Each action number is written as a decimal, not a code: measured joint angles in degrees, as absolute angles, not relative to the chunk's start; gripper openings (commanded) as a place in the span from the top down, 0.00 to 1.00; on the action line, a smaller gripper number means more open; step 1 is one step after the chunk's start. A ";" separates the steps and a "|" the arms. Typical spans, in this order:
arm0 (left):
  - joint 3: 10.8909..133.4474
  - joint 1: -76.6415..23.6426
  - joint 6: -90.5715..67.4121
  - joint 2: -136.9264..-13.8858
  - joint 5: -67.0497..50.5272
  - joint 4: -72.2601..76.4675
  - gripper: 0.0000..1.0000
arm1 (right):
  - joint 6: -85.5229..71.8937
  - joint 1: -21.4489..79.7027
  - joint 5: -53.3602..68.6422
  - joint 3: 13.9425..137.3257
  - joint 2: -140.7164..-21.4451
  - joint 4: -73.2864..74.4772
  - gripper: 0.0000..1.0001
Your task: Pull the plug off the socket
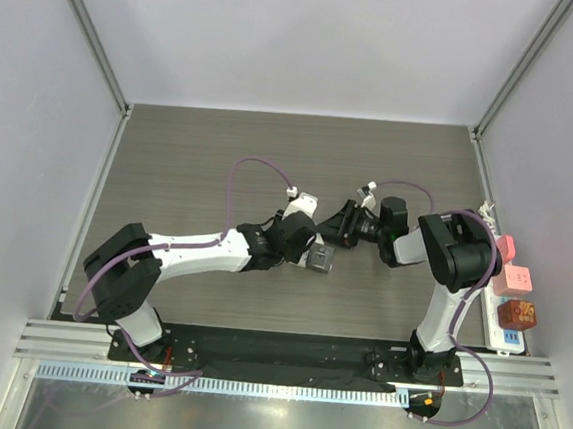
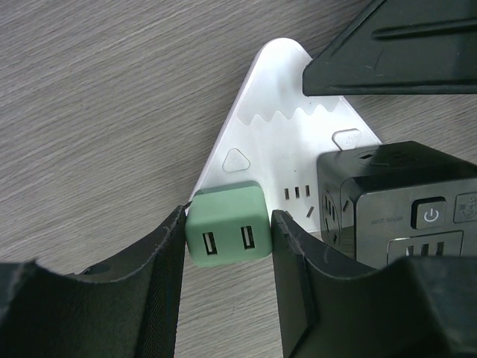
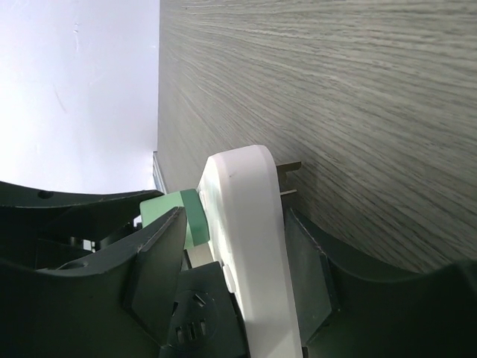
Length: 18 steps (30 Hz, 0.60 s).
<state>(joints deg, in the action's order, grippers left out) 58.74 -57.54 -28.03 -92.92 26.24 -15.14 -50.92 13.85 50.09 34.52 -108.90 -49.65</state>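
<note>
In the left wrist view a green plug (image 2: 227, 233) with two USB slots sits in the edge of a white triangular socket (image 2: 276, 142). My left gripper (image 2: 227, 246) is shut on the plug, one finger against each side. A black cube adapter (image 2: 402, 209) is plugged in beside it. In the right wrist view the socket (image 3: 250, 246) stands edge-on between the fingers of my right gripper (image 3: 235, 257), which is closing on it, with the green plug (image 3: 175, 216) sticking out to the left. From above, the left gripper (image 1: 289, 244) and right gripper (image 1: 338, 224) meet at mid-table.
A white power strip (image 1: 505, 334) lies along the table's right edge, carrying two pink plugs (image 1: 509, 249) and a brown one (image 1: 517, 313). Grey walls close in the table on the left, back and right. Two metal prongs (image 3: 289, 168) jut from the socket's back.
</note>
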 measured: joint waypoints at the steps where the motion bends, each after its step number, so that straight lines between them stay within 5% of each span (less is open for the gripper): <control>1: 58.57 -57.54 -28.10 -92.90 26.37 -14.94 1.00 | -50.52 13.96 50.04 34.70 -108.90 -49.23 0.42; 11: 56.93 -57.54 -28.12 -91.77 27.88 -13.96 1.00 | -41.89 17.30 48.10 39.88 -109.03 -38.35 0.49; 18: 55.72 -57.54 -28.51 -90.98 28.10 -12.93 1.00 | -40.42 17.58 48.38 40.14 -109.27 -36.86 0.78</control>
